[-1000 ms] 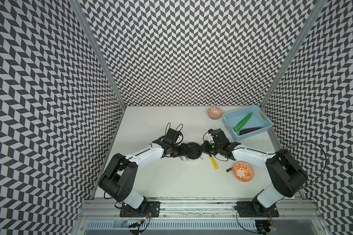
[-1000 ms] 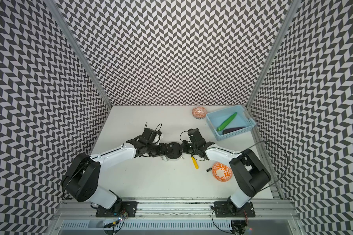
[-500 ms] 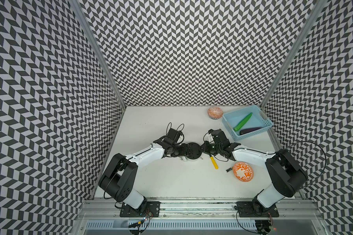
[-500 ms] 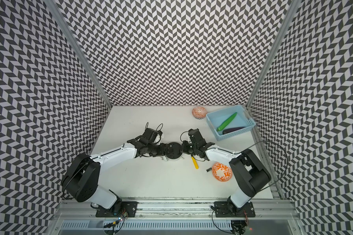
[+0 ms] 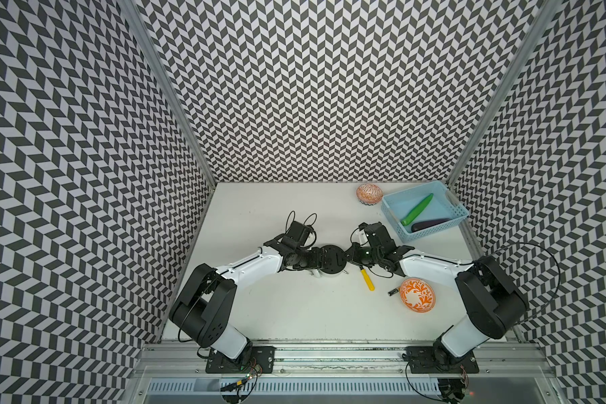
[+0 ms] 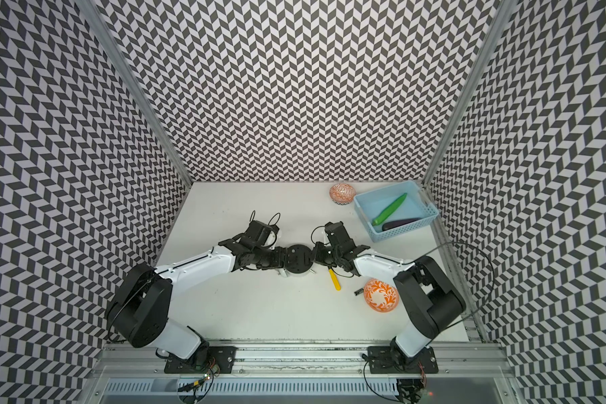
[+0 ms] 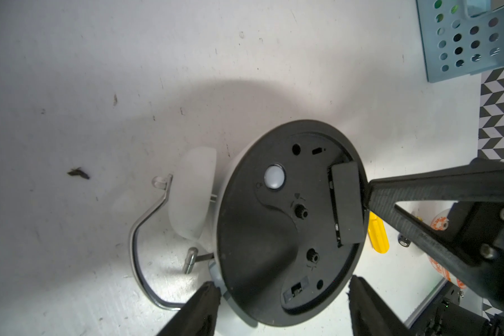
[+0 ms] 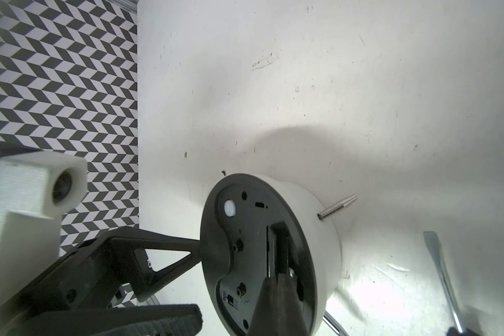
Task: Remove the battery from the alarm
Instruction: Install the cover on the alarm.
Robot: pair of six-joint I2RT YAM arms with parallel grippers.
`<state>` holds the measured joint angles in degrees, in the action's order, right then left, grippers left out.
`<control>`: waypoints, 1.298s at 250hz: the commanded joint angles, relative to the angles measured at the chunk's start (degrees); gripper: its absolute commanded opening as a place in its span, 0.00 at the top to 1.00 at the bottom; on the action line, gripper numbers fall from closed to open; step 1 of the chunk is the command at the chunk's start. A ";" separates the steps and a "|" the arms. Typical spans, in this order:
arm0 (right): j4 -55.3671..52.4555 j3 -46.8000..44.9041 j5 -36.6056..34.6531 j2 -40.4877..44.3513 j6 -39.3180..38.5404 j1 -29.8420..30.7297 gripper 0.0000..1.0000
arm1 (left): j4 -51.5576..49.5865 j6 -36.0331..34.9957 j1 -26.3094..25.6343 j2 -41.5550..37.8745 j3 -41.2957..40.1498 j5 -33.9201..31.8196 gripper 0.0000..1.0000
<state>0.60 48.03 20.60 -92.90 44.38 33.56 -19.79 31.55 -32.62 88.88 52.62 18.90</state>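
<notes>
The alarm clock (image 5: 330, 259) sits near the middle of the surface (image 5: 294, 307), face down and tipped, with its black back turned up. The left claw (image 7: 280, 293) is spread wide around it, one finger on each side of the round body, holding it. In the left wrist view one white bell (image 7: 192, 192) and the wire handle (image 7: 134, 241) stick out from the clock just above the surface.

The right claw (image 7: 371, 195) comes in from the opposite side with its fingers pressed together and nothing between them. Its tip is at the rim of the black back, right against the rectangular hatch (image 7: 345, 203), which stands up a little from the back. In the right wrist view the tip (image 8: 277, 291) reaches into the dark slot beside that hatch.

The battery (image 5: 393, 291) is out of the clock. It lies on the surface toward the right edge, just beside the rim of an orange patterned bowl (image 5: 417, 294); I cannot tell whether the two touch. A screwdriver with a yellow handle (image 5: 368, 281) lies between the clock and that bowl, its blade end under the right arm.

In the far right corner stands a pale blue basket (image 5: 431, 232) holding a green vegetable (image 5: 417, 210) and a purple one (image 5: 429, 224). A second patterned bowl (image 5: 369, 193) sits just beside it at the far edge.
</notes>
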 commanded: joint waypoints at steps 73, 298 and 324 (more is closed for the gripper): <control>4.13 -0.83 1.65 1.00 0.97 -0.31 1.00 | -0.69 -0.65 -0.51 0.24 1.73 -0.70 0.31; -0.32 -0.45 0.89 -3.34 -1.93 0.19 0.86 | 0.81 0.20 -0.79 -1.55 1.59 0.20 0.31; -2.04 0.60 0.43 -3.17 -2.28 0.19 0.80 | 0.33 0.25 -0.78 -2.18 1.52 -0.28 0.31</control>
<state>3.18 47.62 22.72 -94.65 43.68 33.36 -19.77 31.75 -33.04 88.84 52.62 18.74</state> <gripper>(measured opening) 0.169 0.690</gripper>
